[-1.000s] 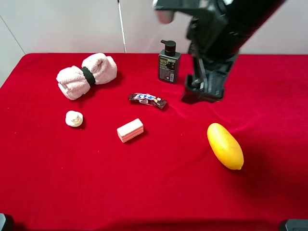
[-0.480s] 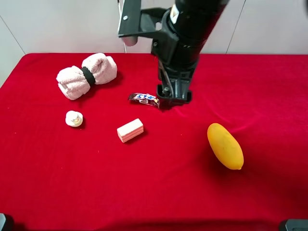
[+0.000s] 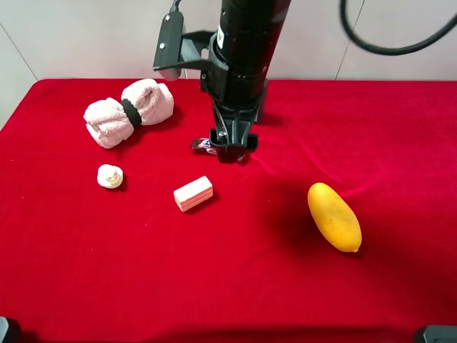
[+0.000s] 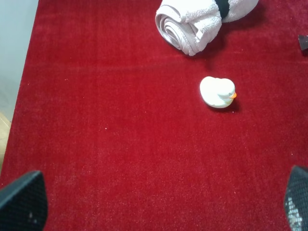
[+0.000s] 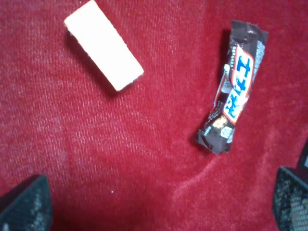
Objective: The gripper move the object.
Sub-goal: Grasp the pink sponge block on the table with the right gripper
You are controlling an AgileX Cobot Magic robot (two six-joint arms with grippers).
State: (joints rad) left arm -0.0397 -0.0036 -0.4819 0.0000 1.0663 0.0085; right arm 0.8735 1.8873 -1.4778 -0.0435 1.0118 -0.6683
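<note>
The pink block point(image 3: 193, 194) lies on the red table point(image 3: 107, 271), its long axis slanting near-left to far-right. Just beyond and to its right, the right claw point(image 3: 232, 148), fingers spread apart, hovers over a candy bar point(image 5: 236, 91).

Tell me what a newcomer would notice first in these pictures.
The black arm's end effector hangs over the candy bar at mid-cloth. On the red cloth, the yellow fruit glows at right, the pink block just left of centre.
</note>
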